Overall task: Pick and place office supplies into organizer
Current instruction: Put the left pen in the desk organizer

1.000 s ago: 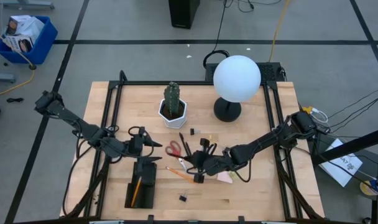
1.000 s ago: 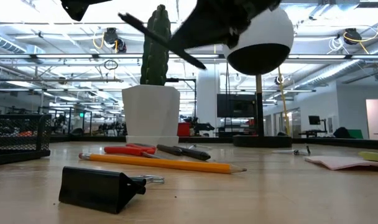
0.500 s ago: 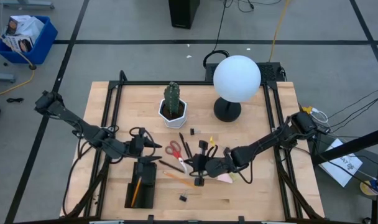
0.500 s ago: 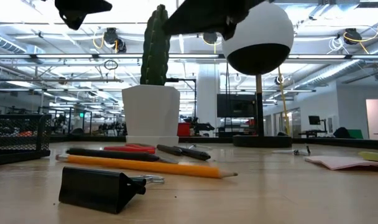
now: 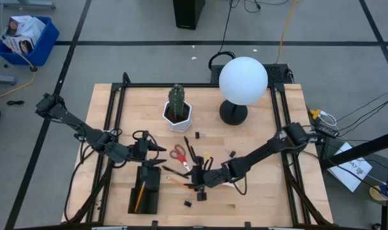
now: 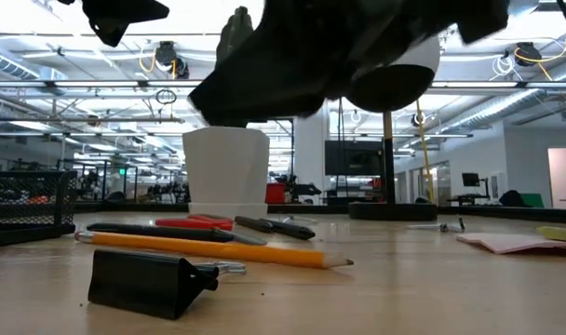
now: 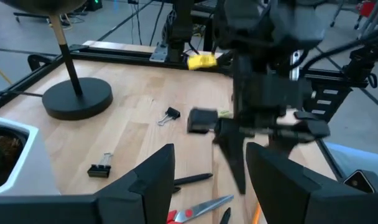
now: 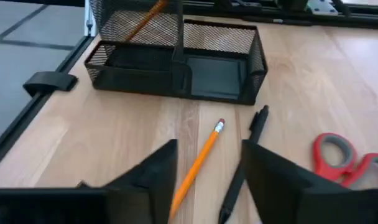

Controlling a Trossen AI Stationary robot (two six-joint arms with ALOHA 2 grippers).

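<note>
Right wrist view: my right pincer (image 8: 204,186) now stands apart, empty, over the orange pencil (image 8: 198,163) and the dark pen (image 8: 242,168) I just dropped. Organizer (image 8: 176,59) beyond; both remain outside. Left pincer (image 5: 157,155) waits, apart.

orange pencil (image 8: 200,157) and dark pen (image 8: 242,165) lie flat beside red-handled scissors (image 8: 349,160) (mesh organizer (image 8: 176,61) nearby).
</note>
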